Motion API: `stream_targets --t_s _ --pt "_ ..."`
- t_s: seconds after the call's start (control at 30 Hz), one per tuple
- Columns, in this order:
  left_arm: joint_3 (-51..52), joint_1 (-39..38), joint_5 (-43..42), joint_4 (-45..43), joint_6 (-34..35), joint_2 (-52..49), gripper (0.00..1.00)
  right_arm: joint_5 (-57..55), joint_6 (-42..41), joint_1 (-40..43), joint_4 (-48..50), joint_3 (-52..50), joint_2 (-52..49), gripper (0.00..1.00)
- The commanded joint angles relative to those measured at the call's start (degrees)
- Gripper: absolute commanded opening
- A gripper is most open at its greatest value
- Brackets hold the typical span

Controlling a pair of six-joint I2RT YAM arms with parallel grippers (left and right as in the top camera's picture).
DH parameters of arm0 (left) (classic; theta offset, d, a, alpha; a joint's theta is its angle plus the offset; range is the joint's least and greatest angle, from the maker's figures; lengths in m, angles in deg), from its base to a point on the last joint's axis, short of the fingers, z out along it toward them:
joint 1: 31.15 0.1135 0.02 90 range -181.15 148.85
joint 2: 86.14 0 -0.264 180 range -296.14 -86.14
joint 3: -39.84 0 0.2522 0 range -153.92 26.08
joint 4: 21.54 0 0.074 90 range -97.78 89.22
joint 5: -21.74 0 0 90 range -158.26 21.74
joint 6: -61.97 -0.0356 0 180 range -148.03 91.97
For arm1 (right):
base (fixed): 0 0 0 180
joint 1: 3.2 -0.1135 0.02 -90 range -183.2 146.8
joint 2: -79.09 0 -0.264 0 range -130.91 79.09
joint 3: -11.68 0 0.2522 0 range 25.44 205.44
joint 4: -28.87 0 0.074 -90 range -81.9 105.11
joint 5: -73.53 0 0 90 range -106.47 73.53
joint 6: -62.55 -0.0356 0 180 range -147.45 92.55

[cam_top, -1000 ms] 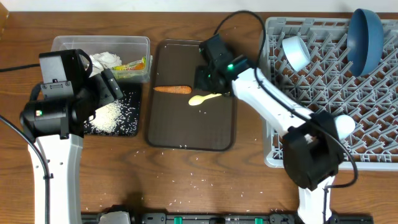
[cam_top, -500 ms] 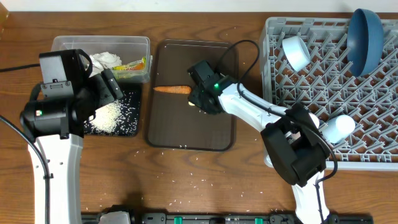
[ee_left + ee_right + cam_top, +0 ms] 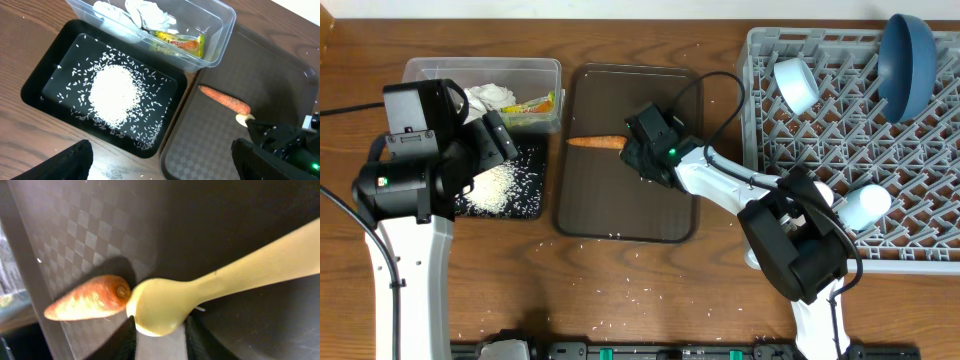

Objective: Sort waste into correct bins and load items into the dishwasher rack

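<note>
Right gripper (image 3: 160, 342): jaws astride the spoon (image 3: 225, 282) bowl, grip unclear; lifting could drag the carrot (image 3: 85, 305) touching at nine o'clock.

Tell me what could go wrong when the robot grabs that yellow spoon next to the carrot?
1. The spoon touches the carrot, so the right pincer might nudge the carrot along or pinch it too.
2. The spoon lies flat on the brown tray, and the pincer is at its rounded bowl end, so the spoon could slip out when lifted.
</note>
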Motion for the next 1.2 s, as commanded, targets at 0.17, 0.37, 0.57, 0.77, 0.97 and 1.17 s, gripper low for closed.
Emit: stream_targets --t_s 0.17,0.37,0.57,0.77,0.97,1.17 --pt "-0.3 0.2 0.1 0.1 0.1 0.4 0.91 -2.8 2.0 -0.7 -0.6 -2.5 -2.9 0.08" --pt "-0.3 0.2 0.1 0.1 0.1 0.4 0.91 -0.2 10.1 0.4 -0.3 -2.4 -2.7 0.09" --pt "-0.3 0.2 0.2 0.1 0.1 0.4 0.91 10.8 35.5 3.6 1.9 -1.9 1.5 0.69" --pt "-0.3 0.2 0.2 0.1 0.1 0.4 0.91 11.0 66.0 6.8 1.5 -0.4 4.8 0.78" --pt "-0.3 0.2 0.2 0.1 0.1 0.4 0.91 9.5 84.8 8.9 2.5 -0.3 4.1 0.8" --pt "-0.3 0.2 0.2 0.1 0.1 0.4 0.91 10.3 86.0 9.9 7.0 -0.3 2.4 0.8"
